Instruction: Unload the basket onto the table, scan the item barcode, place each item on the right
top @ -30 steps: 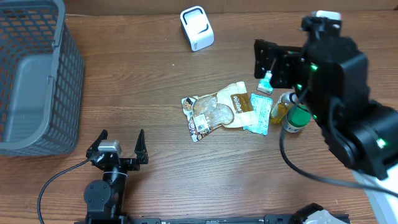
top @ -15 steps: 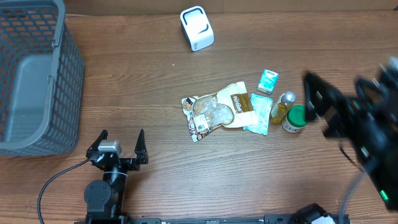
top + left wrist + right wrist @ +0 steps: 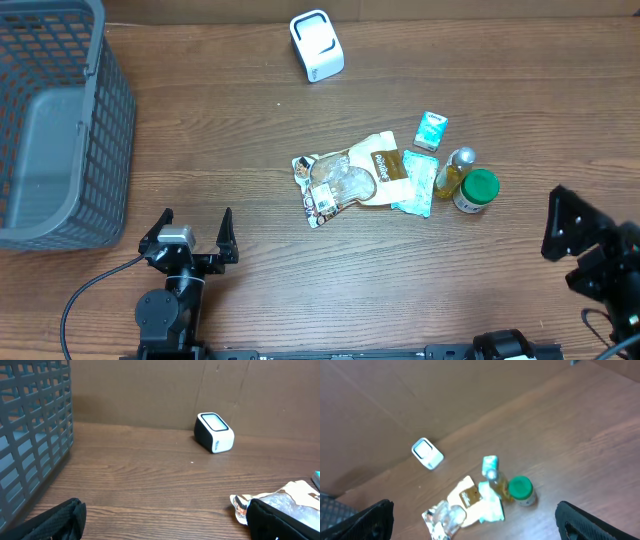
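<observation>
The grey basket [image 3: 110, 110] at the left shows only its bare floor. Left fingers [image 3: 50, 525] sit low over the worktop [image 3: 220, 120], spread wide. Right fingers [image 3: 590, 520] are higher, looking down, also wide.

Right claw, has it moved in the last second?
Yes. The right claw swung from upper left of the green-capped jar to its lower right, overhead.

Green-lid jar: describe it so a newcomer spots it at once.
On the wooden table, look right of centre at the huddle of snack packets. The jar stands at the huddle's right end, beside a small yellow bottle with a silver cap. It alone has a round, bright green lid.
</observation>
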Tool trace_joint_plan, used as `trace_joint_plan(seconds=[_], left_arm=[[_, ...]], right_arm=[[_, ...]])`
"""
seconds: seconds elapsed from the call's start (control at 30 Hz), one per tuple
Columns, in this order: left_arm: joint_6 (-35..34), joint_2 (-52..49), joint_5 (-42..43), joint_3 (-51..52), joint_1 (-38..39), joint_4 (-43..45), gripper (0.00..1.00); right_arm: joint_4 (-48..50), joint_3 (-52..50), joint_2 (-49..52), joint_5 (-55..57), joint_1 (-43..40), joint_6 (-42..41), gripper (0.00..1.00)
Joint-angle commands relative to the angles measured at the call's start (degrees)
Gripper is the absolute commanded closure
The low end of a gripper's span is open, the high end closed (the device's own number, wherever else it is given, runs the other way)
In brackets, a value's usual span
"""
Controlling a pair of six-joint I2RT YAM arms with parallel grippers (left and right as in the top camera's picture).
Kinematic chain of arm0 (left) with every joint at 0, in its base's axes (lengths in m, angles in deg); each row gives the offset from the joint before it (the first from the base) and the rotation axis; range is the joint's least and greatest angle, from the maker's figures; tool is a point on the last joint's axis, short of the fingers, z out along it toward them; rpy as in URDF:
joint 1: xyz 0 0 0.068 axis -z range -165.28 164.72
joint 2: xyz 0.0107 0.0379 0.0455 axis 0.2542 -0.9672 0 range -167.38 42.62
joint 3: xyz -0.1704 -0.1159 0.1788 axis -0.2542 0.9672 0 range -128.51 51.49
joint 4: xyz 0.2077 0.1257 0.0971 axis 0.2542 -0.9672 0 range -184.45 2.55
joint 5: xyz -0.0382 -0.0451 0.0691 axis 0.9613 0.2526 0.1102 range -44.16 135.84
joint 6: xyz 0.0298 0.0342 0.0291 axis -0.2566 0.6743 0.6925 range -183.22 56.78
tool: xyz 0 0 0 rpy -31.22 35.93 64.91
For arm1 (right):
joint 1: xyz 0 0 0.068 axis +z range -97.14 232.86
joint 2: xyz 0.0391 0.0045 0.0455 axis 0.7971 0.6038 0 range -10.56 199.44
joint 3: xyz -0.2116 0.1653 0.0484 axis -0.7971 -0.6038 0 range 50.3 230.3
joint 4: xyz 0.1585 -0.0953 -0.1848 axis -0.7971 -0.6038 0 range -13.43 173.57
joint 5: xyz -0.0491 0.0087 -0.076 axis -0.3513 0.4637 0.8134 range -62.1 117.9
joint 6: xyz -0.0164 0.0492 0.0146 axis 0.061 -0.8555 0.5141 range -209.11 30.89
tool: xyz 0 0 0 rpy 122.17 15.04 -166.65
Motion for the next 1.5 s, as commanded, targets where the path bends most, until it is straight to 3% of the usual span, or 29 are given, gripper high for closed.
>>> trace_joint_plan(seconds=[0.0,0.2,0.67,1.0,1.27,1.47], left_arm=[[1.3,0.7,-0.6,0.2,0.2,-0.2,0.01],[1.3,0.7,-0.6,0.2,0.2,-0.2,0.0],[1.3,0.7,-0.6,0.2,0.2,-0.2,0.0],[1.3,0.7,-0.6,0.2,0.2,-0.1,0.0],[1.3,0.7,-0.6,0.2,0.2,-0.2,0.0],[1.3,0.7,-0.6,0.2,0.2,-0.2,0.01]], right_arm=[[-1.6,-0.6,-1.9,-0.5,-0.5,-0.8,0.0],[-1.4,-5.7,-7.3,-0.5,-0.5,-0.8,0.0],[-0.8,-29.7,-23.4,-0.5,-1.2,-0.8,0.0],[6.5,-32.5,-26.3,2.3,-1.2,-0.2,0.0],[11.8,-32.6,-28.0,2.0,-1.2,9.3,0.0],[13.6,-35.3,-30.0,2.0,-1.2,9.8,0.0]])
